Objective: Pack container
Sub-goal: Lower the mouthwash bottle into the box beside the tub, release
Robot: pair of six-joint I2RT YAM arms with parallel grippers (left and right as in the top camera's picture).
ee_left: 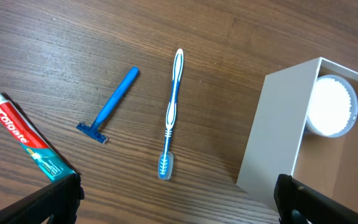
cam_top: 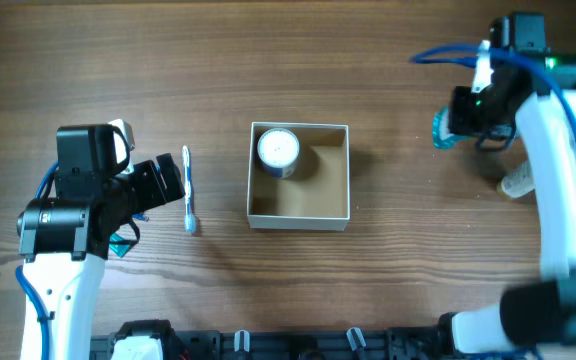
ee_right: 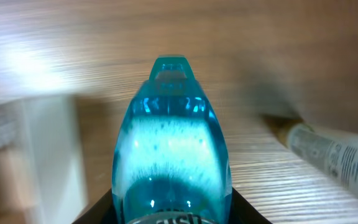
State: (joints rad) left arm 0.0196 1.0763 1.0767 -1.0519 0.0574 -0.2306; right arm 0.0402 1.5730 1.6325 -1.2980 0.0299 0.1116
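The container point(cam_top: 299, 212), a small square white-walled box with a tan inside, sits mid-table and holds a round white-lidded jar point(cam_top: 278, 150) in its back-left corner. It also shows in the left wrist view point(ee_left: 272, 124) with the jar point(ee_left: 332, 107). My left gripper point(ee_left: 178, 205) is open and empty, well above the table beside a blue-and-white toothbrush point(ee_left: 171, 112), which the overhead view point(cam_top: 188, 190) shows too. My right gripper point(cam_top: 458, 120) is shut on a clear blue bottle point(ee_right: 171, 155), held above the table right of the container.
A blue razor point(ee_left: 112, 104) and a Colgate toothpaste tube point(ee_left: 23, 134) lie left of the toothbrush. A pale tube point(cam_top: 517, 181) stands on the table under the right arm; it also shows in the right wrist view point(ee_right: 334, 158).
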